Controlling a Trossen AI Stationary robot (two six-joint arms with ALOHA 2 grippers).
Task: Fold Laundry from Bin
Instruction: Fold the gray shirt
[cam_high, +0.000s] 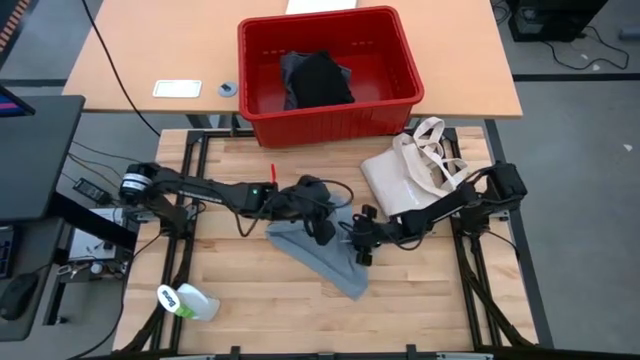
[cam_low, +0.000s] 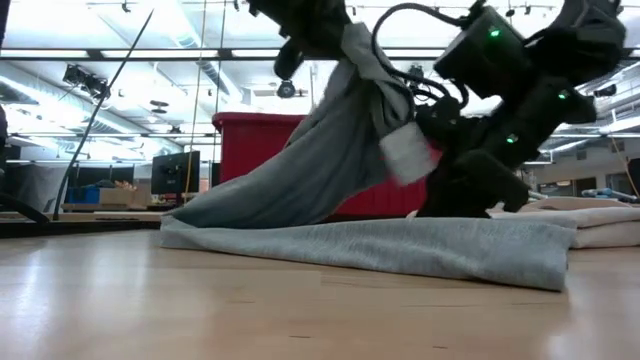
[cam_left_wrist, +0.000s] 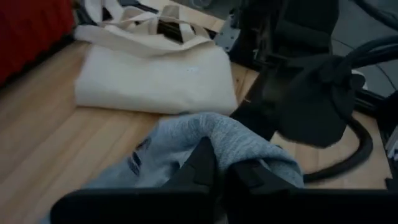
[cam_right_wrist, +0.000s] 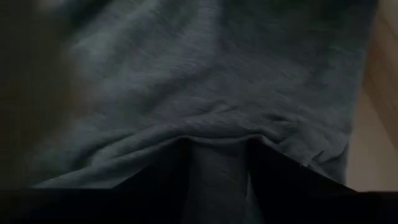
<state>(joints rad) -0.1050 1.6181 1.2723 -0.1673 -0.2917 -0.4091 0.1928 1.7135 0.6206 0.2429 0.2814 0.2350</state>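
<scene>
Cloth of the light grey T-shirt (cam_high: 322, 252), pinched and lifted by the left end effector (cam_high: 322, 232), trails onto the wooden table (cam_high: 250, 290) for spreading flat.

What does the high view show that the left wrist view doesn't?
Only the high view: the red bin with a black garment inside. Only the left wrist view: the left gripper shut on a fold. Both: the grey T-shirt and the cream tote bag.
</scene>
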